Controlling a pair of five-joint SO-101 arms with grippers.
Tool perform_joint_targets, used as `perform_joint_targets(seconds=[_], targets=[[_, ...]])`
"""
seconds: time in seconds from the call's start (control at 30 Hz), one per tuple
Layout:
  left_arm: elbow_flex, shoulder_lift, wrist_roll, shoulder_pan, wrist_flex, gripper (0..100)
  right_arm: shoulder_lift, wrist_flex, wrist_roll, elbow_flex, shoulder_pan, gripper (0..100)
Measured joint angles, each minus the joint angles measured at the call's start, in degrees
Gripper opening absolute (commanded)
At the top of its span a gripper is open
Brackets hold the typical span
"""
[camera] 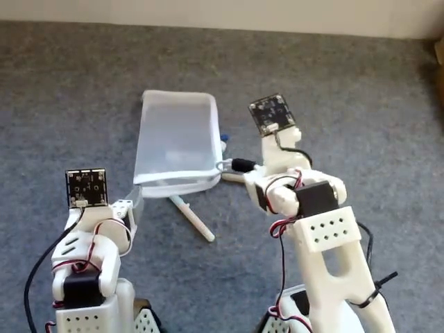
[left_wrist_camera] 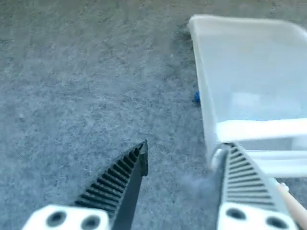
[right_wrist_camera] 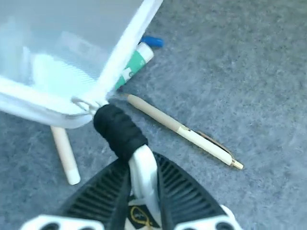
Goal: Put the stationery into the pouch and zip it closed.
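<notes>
L pincer spread wide, one finger at pouch corner.

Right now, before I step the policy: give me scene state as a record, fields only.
surface: grey carpet
pouch: translucent white, tilted up between the arms
zip pull: at the pouch corner nearest the right claw
left claw: open, one finger against the pouch's near corner
right claw: shut on the zip pull's black-wrapped white strap
cream pen: on carpet, outside the pouch
second cream pen: on carpet, one end under the pouch's edge
green-and-white tube: white end, beside the pouch, partly under it
</notes>
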Motion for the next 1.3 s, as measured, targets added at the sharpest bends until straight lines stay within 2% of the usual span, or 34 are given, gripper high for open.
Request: perform_joint_targets(seconds=[0.37,0.63,0.9,1.3], targets=[[0.5,0.0,0.0,1.4,0.0,28,-9.8,9.1,1.6,-4.5,-11.4,0.5],[1.3,0.0,0.0,2.8,0.0,28,-15.7,12.9,1.9,-4.5,-12.1,0.5],[1.3,0.0,0.0,0.1,0.0,28,-21.4,14.3,4.0,-4.5,-12.3,0.5],[-0.1,0.0,0.1,0.3,0.2,0,-22.5,14.4,4.2,-4.5,-11.3,0.5]])
